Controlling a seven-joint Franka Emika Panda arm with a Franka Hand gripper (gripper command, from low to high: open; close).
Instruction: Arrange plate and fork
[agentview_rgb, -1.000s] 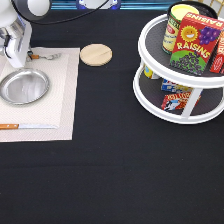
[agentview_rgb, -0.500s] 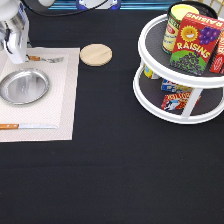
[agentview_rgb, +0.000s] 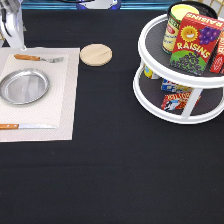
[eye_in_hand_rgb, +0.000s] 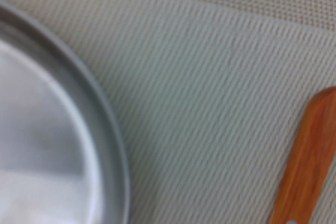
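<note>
The silver plate (agentview_rgb: 24, 86) lies on the pale placemat (agentview_rgb: 65, 105) at the exterior view's left. The fork (agentview_rgb: 37, 58) lies flat on the mat just above the plate, with its wooden handle to the left and its tines to the right. My gripper (agentview_rgb: 12, 31) hangs at the exterior view's top left, above the fork's handle end and clear of it, open and empty. The wrist view shows the plate's rim (eye_in_hand_rgb: 90, 125) and the orange-brown fork handle (eye_in_hand_rgb: 304, 165), with bare mat between them.
A wooden-handled knife (agentview_rgb: 25, 126) lies on the mat below the plate. A round wooden coaster (agentview_rgb: 96, 54) sits right of the mat. A white two-tier turntable (agentview_rgb: 150, 95) holding a raisins box (agentview_rgb: 197, 44) and cans stands at the right.
The gripper has risen toward the exterior view's top, away from the fork's handle. The fork stays flat on the mat above the plate.
</note>
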